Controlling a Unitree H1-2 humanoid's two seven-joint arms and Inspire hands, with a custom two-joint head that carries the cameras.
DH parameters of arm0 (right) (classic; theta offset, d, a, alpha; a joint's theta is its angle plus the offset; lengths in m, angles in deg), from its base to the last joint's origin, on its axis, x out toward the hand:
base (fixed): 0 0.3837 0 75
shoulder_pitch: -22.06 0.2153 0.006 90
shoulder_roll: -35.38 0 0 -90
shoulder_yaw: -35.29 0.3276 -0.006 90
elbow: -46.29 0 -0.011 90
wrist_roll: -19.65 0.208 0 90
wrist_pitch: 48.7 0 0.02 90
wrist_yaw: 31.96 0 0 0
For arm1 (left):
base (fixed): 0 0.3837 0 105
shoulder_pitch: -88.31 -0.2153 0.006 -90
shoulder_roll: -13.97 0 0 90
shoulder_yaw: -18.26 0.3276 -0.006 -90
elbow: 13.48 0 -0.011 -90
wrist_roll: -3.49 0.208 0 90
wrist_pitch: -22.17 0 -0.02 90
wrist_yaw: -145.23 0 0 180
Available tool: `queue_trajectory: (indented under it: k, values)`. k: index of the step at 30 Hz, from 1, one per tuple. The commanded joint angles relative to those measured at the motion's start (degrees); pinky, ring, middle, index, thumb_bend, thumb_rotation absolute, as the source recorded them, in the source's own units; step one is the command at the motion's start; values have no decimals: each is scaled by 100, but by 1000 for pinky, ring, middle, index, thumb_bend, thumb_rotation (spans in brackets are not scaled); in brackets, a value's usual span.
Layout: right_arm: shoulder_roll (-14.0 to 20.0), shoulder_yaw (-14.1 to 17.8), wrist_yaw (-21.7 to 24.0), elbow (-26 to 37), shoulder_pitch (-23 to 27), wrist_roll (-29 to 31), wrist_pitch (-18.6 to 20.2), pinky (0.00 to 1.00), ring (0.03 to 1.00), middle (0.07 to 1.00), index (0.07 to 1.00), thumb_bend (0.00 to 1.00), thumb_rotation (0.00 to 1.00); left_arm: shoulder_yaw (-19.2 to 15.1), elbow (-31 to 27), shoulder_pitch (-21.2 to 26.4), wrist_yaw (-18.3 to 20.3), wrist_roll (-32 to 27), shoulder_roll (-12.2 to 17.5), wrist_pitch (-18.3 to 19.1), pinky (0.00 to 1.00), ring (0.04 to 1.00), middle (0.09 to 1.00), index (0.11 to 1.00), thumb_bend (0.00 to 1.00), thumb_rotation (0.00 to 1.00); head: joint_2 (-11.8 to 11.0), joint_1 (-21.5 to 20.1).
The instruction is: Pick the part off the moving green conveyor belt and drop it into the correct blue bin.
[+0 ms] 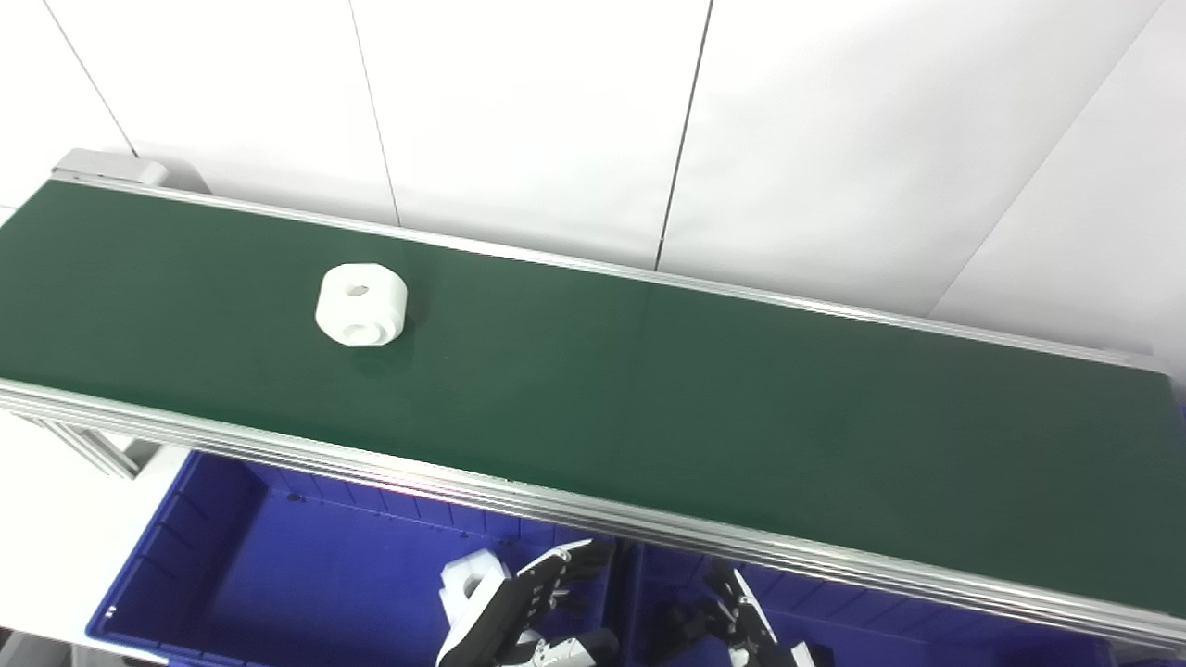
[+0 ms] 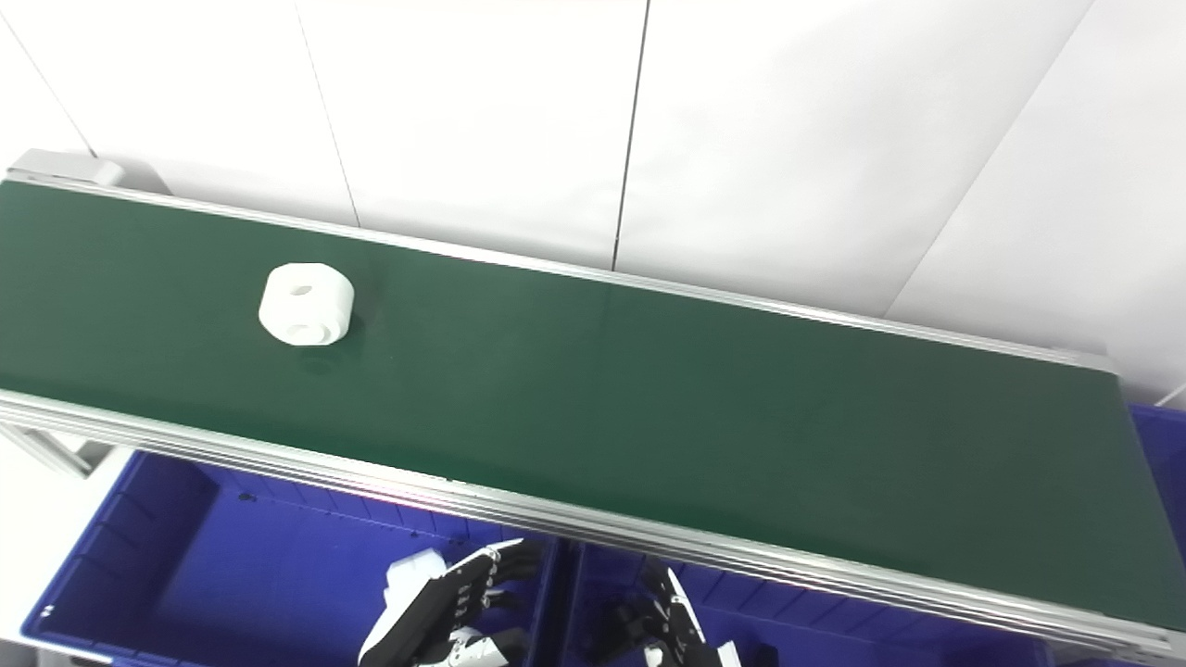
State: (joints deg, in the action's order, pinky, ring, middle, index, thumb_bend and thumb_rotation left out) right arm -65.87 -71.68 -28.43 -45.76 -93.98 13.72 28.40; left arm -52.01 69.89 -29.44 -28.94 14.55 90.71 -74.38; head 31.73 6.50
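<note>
A white round part with a centre hole (image 1: 360,304) lies on the green conveyor belt (image 1: 649,389) toward its left end; it also shows in the right eye view (image 2: 306,304). My left hand (image 1: 528,607) is open and empty, low over the left blue bin (image 1: 213,556), below the belt's near rail. A white part (image 1: 471,576) lies in that bin, right by the hand's fingers. My right hand (image 1: 741,621) is open and empty over the right blue bin (image 1: 889,630). Both hands are far from the part on the belt.
The belt's aluminium near rail (image 1: 556,505) overhangs the bins. A white panelled wall (image 1: 556,111) stands behind the belt. The conveyor's frame leg (image 1: 93,449) shows at the left. Another blue bin edge (image 2: 1158,435) shows past the belt's right end.
</note>
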Motion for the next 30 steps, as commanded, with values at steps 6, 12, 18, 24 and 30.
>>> queue_trajectory:
  k: [6, 12, 18, 24, 30]
  values:
    - [-61, 20, 71, 81, 58, 88, -392, 901, 902, 944, 967, 874, 1000, 48, -158, -18, 7, -285, -94, -506, 743, 846, 847, 808, 886, 643, 39, 128]
    - [-52, 33, 195, 12, 106, 239, -427, 907, 911, 952, 978, 870, 1000, 190, -271, 26, 112, -735, -141, -1309, 723, 822, 832, 791, 883, 579, -68, 332]
    - [-62, 13, 237, 33, 96, 249, -430, 907, 911, 949, 979, 844, 1000, 326, -991, -16, 168, -799, -155, -1070, 697, 813, 826, 789, 927, 576, -9, 313]
    - [-67, -2, 258, 38, 92, 168, -406, 945, 927, 959, 987, 835, 1000, 364, -2053, 189, 208, -1298, -203, -518, 706, 814, 818, 784, 911, 493, -50, 326]
    - [-81, 6, 270, -63, 131, 174, -460, 950, 945, 970, 994, 836, 1000, -194, -2406, 1119, 172, -939, -77, -542, 640, 768, 790, 777, 942, 465, -198, 402]
